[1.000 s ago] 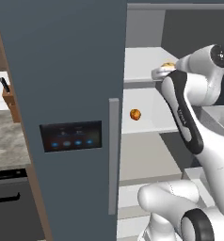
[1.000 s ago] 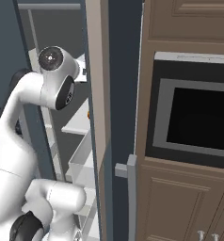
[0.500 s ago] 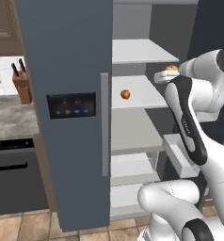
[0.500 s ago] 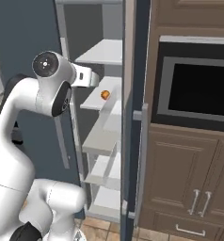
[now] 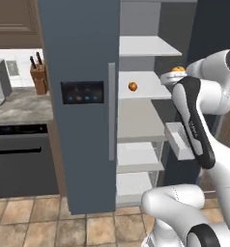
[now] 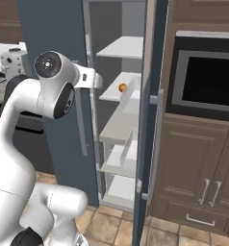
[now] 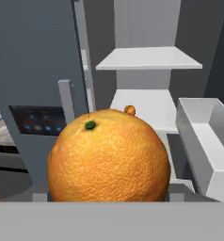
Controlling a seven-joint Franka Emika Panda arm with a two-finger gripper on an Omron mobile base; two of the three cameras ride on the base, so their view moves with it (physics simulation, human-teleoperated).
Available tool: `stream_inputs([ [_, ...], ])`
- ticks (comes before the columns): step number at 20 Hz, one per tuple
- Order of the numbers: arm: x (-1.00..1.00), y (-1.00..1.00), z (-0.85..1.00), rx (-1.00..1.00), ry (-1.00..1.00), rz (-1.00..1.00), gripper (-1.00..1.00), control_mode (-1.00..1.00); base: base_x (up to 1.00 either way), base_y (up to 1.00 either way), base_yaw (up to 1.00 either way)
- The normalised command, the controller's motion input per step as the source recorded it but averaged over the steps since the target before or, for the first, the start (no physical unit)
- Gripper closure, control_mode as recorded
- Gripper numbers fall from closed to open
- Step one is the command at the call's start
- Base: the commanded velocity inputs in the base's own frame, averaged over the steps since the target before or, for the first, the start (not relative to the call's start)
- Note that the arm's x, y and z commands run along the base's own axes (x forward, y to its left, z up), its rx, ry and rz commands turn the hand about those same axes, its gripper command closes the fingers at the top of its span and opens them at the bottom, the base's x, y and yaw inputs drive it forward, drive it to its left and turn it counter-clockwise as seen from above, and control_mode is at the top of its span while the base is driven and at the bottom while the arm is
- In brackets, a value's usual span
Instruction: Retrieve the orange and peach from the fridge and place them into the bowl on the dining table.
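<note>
The orange (image 7: 109, 155) sits close up in the hand view, and my gripper (image 5: 174, 76) is shut on it; its top peeks above the hand (image 5: 178, 69). I hold it in front of the fridge (image 5: 78, 72), whose right door (image 6: 149, 120) stands open. The peach (image 5: 132, 86) lies on a middle shelf (image 5: 146, 91), beyond the held orange, also seen as the small peach (image 7: 129, 110) and peach (image 6: 122, 87). The bowl and the dining table are out of view.
A pale door bin (image 7: 203, 141) juts out on the open door to my right. Brown cabinets (image 6: 203, 173) with a built-in oven (image 6: 205, 86) stand beyond that door. A counter with a knife block (image 5: 39, 79) and a dark appliance (image 5: 20, 159) lies left of the fridge.
Both base views have drawn back from the fridge, so it looks smaller and farther. The orange stays in the gripper. The peach has not moved on its shelf.
</note>
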Motion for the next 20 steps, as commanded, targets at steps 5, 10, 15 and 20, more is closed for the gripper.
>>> stream_inputs([
  [5,0.00,0.00,0.00,0.00,0.00,0.00,1.00,1.00,-0.39,0.00,0.39],
  [10,0.00,0.00,0.00,0.00,0.00,0.00,1.00,1.00,-0.42,0.00,0.54],
  [15,0.00,0.00,0.00,0.00,0.00,0.00,1.00,1.00,-0.47,0.00,0.67],
  [20,0.00,0.00,0.00,0.00,0.00,0.00,1.00,1.00,-0.43,0.00,0.75],
])
